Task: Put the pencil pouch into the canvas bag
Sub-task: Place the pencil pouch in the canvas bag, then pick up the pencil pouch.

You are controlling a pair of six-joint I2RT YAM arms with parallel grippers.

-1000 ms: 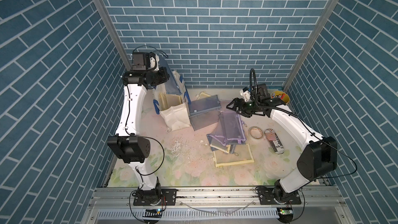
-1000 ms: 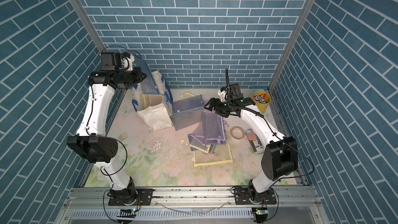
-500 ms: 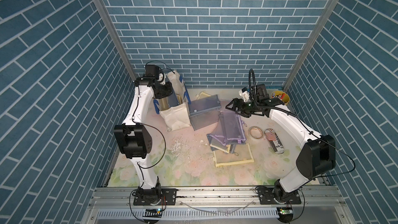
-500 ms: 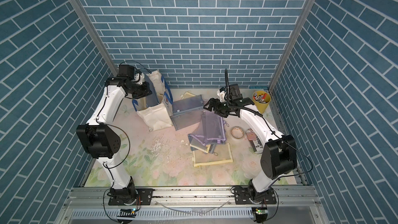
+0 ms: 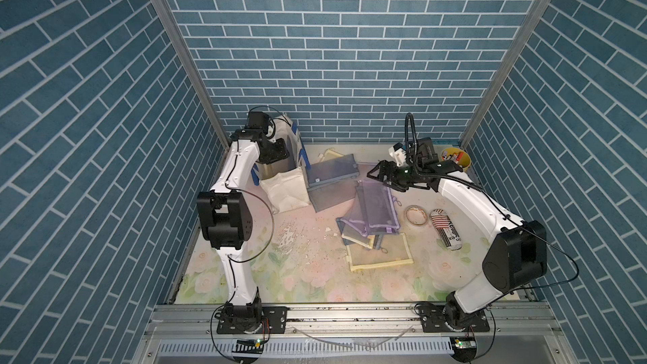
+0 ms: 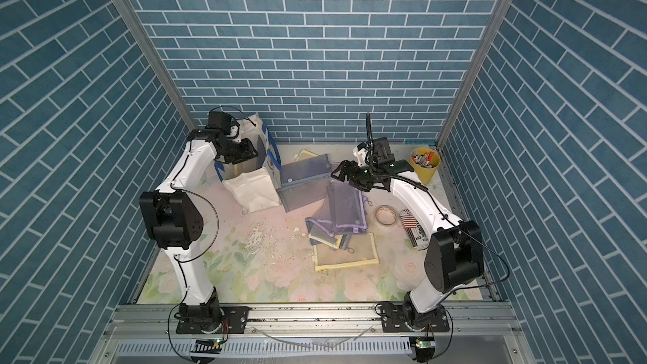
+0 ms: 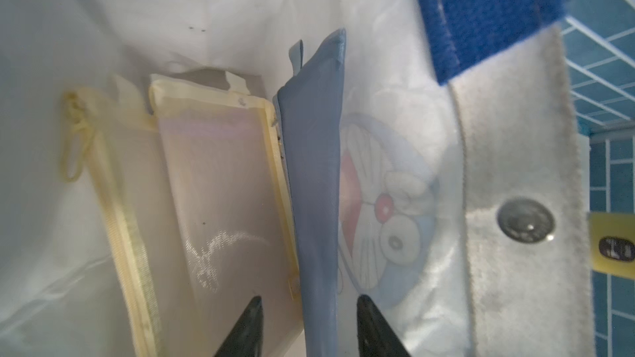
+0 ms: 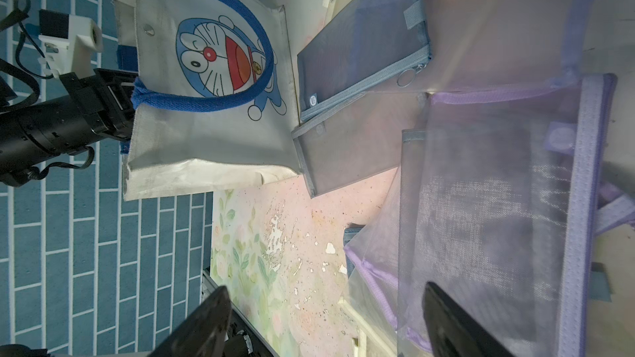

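Standing on edge inside the canvas bag (image 5: pixel 285 187), a blue-grey pencil pouch (image 7: pixel 314 183) sits between the left fingers (image 7: pixel 247 331), which are parted and clear of it on both sides.

The pouch's long axis runs straight ahead of the fingertips, deeper into the bag, with a yellow mesh pouch (image 7: pixel 213 183) just beside it, beyond one finger. Backing out along that same line looks the surest way not to drag it up. The right fingers (image 8: pixel 209 324) – spread wide and empty – hang above a purple mesh pouch (image 8: pixel 498 218) on the surface (image 5: pixel 297 274), well apart from the bag, so the left arm (image 5: pixel 238 169) is far nearer.
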